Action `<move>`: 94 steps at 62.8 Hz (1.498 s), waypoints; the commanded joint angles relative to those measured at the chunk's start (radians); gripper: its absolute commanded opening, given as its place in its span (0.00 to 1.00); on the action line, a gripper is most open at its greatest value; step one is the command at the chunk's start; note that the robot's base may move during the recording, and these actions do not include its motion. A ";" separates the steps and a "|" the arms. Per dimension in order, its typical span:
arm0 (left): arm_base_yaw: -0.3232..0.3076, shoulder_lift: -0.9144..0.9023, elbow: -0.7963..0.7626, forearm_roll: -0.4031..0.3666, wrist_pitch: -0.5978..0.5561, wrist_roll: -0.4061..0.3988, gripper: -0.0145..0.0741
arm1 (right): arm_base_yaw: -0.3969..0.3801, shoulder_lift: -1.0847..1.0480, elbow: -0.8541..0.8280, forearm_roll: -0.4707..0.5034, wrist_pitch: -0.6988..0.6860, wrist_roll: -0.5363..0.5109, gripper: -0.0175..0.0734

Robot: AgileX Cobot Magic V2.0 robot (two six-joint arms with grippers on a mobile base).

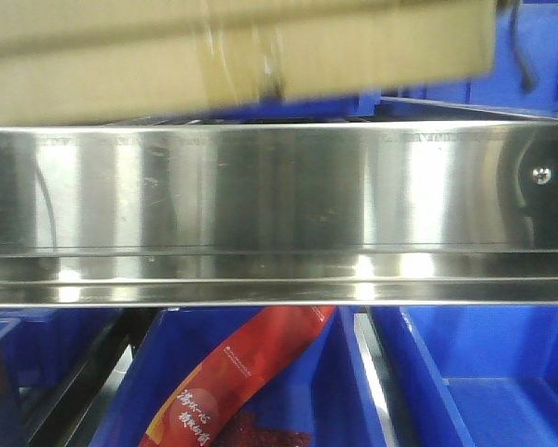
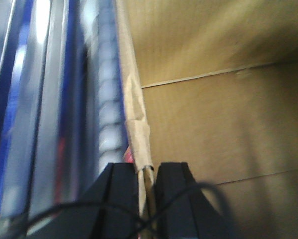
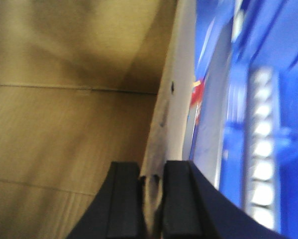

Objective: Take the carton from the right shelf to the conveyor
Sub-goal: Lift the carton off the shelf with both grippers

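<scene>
Left pincer (image 2: 149, 172), right pincer (image 3: 151, 172): each apparently tight on a carton (image 2: 213, 124) wall edge.

The right shelf (image 1: 279, 279) fills the front view. Its shiny steel front rail (image 1: 260, 186) runs from edge to edge, scratched and streaked with glare, with a screw (image 1: 541, 173) near the right end. Just above the rail's top edge there's the carton (image 1: 167, 65), blurred and tilted, its left side lower. Whether it touches the shelf can't be told. Under the rail's bottom edge, blue bins (image 1: 502, 391) stand side by side, and a red packet (image 1: 251, 382) lies in the middle one.
</scene>
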 commanded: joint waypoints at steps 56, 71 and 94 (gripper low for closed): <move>-0.196 -0.089 -0.017 0.034 -0.020 -0.002 0.14 | 0.001 -0.305 0.245 -0.026 -0.044 -0.004 0.12; -0.196 -0.089 -0.012 0.041 -0.020 -0.002 0.14 | 0.001 -0.305 0.245 -0.026 -0.044 -0.004 0.12; -0.196 -0.089 -0.012 0.040 -0.020 -0.002 0.14 | 0.001 -0.305 0.245 -0.026 -0.044 -0.004 0.12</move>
